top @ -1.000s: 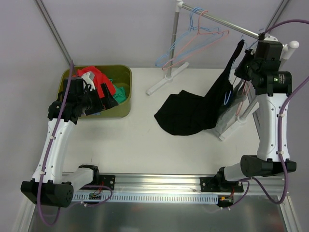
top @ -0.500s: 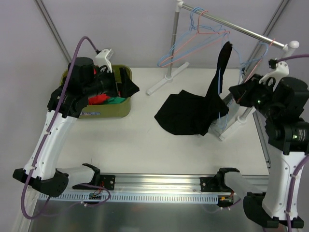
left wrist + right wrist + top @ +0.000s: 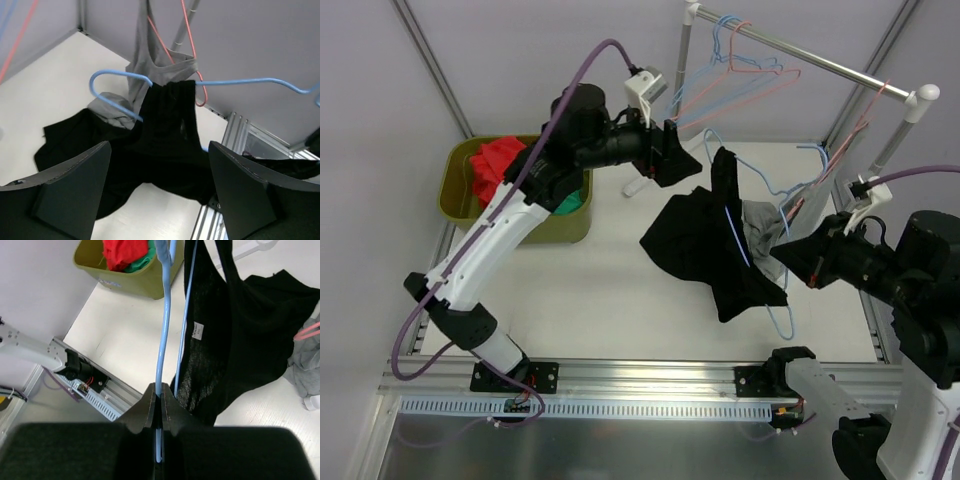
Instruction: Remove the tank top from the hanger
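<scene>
A black tank top (image 3: 738,265) hangs on a light blue hanger (image 3: 782,320) held in the air over the table's right half. My right gripper (image 3: 783,262) is shut on the hanger's wire; in the right wrist view the jaws (image 3: 160,400) pinch the blue wire (image 3: 161,330), with the black tank top (image 3: 225,330) draped to its right. My left gripper (image 3: 677,160) is open and empty, just up-left of the tank top. In the left wrist view the tank top (image 3: 167,120) and the hanger (image 3: 240,82) lie beyond the open left gripper (image 3: 159,150).
A grey garment (image 3: 761,217) on a pink hanger (image 3: 189,50) hangs behind the tank top. More black cloth (image 3: 675,235) lies on the table. A clothes rack (image 3: 800,55) with spare hangers (image 3: 730,60) stands at the back. A green bin (image 3: 470,200) of clothes sits back left.
My left arm swung from the bin across to the hanger. My right arm carried the hanger and tank top away from the rack, toward the table's middle.
</scene>
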Controlling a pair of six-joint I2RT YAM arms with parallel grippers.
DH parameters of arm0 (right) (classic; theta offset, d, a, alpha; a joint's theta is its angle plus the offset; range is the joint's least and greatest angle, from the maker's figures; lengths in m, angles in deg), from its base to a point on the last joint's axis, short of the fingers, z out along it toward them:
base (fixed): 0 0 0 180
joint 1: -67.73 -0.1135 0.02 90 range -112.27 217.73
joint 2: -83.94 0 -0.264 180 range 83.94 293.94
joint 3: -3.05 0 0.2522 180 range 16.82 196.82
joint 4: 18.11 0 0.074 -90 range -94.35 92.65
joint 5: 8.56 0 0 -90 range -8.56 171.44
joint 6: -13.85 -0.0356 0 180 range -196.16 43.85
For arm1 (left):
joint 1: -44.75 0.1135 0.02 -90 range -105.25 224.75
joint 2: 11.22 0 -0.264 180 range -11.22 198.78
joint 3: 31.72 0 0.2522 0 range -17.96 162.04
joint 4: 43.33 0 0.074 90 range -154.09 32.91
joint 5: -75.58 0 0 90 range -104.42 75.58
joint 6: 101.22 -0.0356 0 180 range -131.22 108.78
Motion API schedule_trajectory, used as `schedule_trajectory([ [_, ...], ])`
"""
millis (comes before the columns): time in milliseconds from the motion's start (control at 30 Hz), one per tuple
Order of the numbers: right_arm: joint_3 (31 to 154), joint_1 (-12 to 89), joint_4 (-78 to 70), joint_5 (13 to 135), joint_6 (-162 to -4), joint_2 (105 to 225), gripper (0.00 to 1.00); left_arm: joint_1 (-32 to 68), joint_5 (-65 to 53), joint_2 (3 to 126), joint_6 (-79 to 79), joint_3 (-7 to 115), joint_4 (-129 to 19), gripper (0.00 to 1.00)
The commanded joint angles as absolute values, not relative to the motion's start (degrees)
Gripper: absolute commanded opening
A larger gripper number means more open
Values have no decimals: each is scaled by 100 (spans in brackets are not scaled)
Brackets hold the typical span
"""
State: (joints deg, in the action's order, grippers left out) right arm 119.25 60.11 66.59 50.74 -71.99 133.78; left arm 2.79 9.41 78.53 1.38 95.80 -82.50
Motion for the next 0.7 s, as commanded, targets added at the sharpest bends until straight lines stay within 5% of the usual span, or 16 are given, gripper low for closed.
schedule_trajectory([
  [0, 12360, 5929, 7098, 4716, -6789, 13500, 0, 72, 1352, 8184, 240, 9885, -7731, 79],
  [133, 12825, 5929, 7141, 4462, -6903, 13798, 0, -69, 1414, 8430, 398, 9850, -7529, 74],
  [233, 13098, 5938, 7133, 4145, -6974, 13939, 0, -78, 1441, 8528, 486, 9823, -7405, 60],
  [267, 13151, 5929, 7133, 4119, -6965, 13975, 0, -78, 1328, 8537, 487, 9806, -7388, 48],
  [367, 13248, 5938, 7071, 4005, -7035, 14045, 0, -78, 1099, 8484, 487, 9639, -7318, 44],
  [467, 13195, 5929, 6966, 3697, -7088, 14080, 0, -78, 1010, 8484, 495, 9595, -7247, 22],
  [500, 13195, 5938, 6966, 3766, -7062, 14089, 0, -78, 862, 8484, 513, 9586, -7256, 4],
  [667, 12906, 5912, 6966, 3776, -6983, 14124, 0, -78, -621, 8072, 688, 9148, -7247, 0],
])
